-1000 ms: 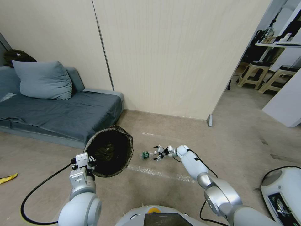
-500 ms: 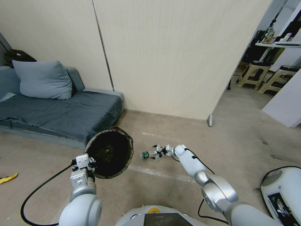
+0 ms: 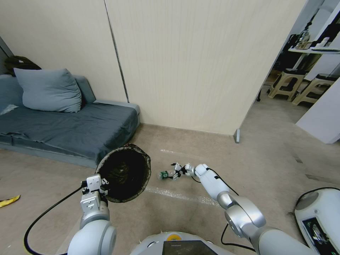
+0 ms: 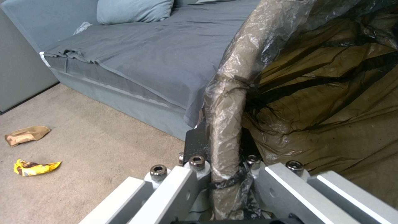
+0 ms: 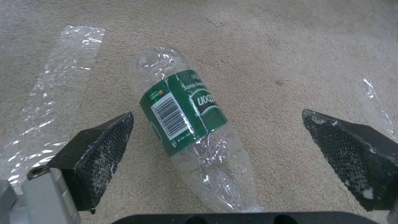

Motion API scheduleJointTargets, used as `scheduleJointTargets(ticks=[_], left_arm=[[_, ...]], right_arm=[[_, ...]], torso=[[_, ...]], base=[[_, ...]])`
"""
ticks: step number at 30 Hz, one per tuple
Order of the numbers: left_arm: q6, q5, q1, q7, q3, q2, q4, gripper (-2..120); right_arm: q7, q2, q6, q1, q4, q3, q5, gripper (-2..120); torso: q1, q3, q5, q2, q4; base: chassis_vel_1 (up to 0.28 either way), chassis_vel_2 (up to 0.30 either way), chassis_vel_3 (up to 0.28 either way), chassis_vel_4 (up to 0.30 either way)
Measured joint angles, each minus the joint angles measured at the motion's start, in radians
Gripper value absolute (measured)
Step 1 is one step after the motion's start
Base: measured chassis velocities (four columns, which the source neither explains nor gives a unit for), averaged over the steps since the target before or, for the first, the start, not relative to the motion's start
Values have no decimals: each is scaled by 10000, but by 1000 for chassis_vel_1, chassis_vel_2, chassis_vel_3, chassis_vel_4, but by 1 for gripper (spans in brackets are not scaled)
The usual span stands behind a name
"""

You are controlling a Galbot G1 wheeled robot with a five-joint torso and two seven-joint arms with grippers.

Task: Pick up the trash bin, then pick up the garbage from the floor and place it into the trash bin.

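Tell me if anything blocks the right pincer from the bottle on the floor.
Nothing visible does. The right pincer is open with the bottle lying on bare carpet between its pads, neither touching. The left pincer holds the trash bin alongside.

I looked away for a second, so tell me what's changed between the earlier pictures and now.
The right gripper has reached further out toward the bin side, and its open fingers now straddle the plastic bottle lying on the floor, not yet closed on it. The bottle has not moved. The left gripper stays clamped on the rim of the trash bin, held in much the same place.
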Motion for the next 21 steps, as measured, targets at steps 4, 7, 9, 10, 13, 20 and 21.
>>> scheduleJointTargets(ticks=[4,7,9,10,13,20,21], left_arm=[[-26,33,63,-5,-6,-18,0,0],[-32,52,79,-5,-6,-26,0,0],[-42,87,100,-5,2,-36,0,0],[-42,87,100,-5,2,-36,0,0],[-51,109,126,-6,3,-40,0,0],[-59,165,184,-7,11,-42,0,0],[-63,175,194,-8,16,-43,0,0]], right_arm=[[37,21,-18,-2,-23,-17,1,100],[116,36,-30,-18,-25,-24,1,100],[235,68,-66,-38,-42,-28,3,100],[235,68,-66,-38,-42,-28,3,100],[333,93,-93,-64,-68,-36,4,100],[604,199,-185,-131,-118,-73,6,100],[652,223,-213,-140,-125,-102,17,100]], torso=[[0,0,0,0,0],[0,0,0,0,0],[0,0,0,0,0],[0,0,0,0,0],[0,0,0,0,0],[0,0,0,0,0],[0,0,1,0,0]], base=[[0,0,0,0],[0,0,0,0],[0,0,0,0],[0,0,0,0],[0,0,0,0],[0,0,0,0],[0,0,0,0]])
